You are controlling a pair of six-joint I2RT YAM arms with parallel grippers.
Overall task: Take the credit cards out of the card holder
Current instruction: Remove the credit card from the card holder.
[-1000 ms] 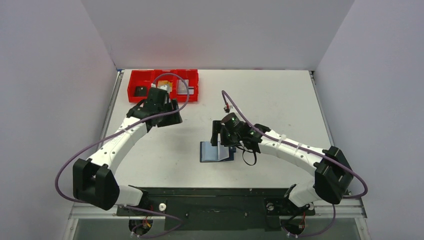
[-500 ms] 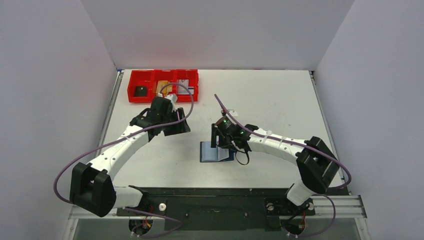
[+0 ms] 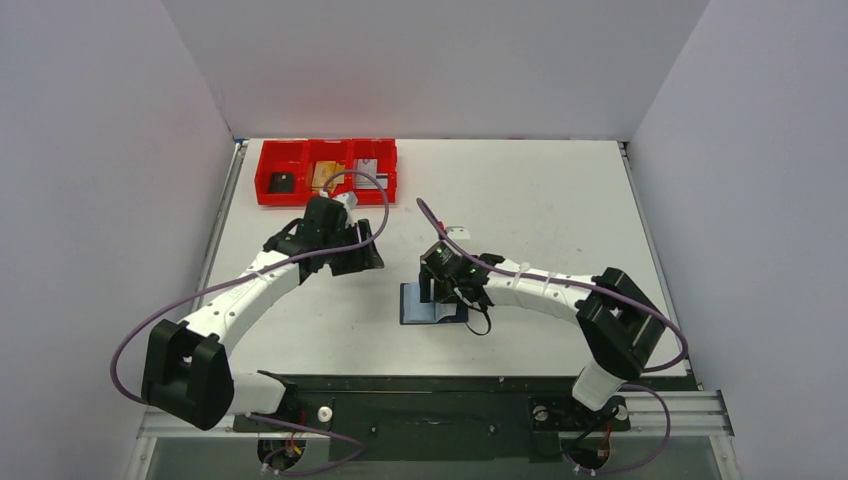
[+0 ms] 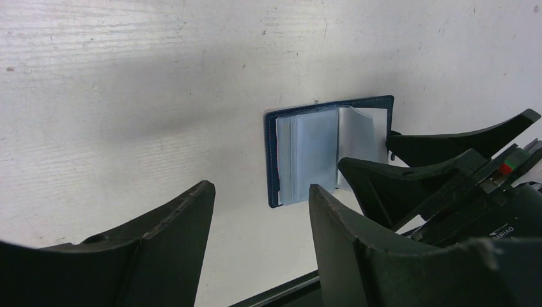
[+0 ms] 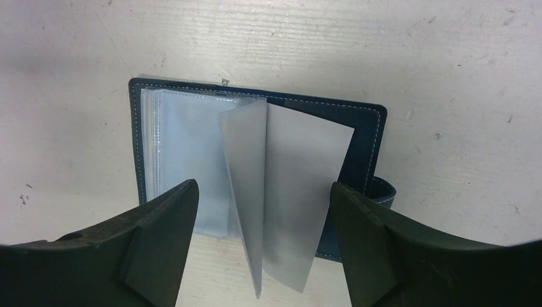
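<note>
Navy card holder (image 5: 185, 147) (open), R gripper (image 5: 262, 192) above

"How much of the card holder (image 3: 414, 304) shows from above?"

"Only its left and front right parts. The right gripper (image 3: 438, 297) covers the rest."

"And close up?"

"In the right wrist view both fingers (image 5: 160, 243) run off the bottom edge and hide the card holder's near corners. The cloudy sleeves (image 5: 185, 153) blur whatever lies under them, so I cannot tell what they hold."

"The red tray (image 3: 264, 190), far beyond the card holder?"

"Its contents are too small to make out: one dark, one tan, one pale. A purple cable (image 3: 372, 180) crosses its right end."
</note>
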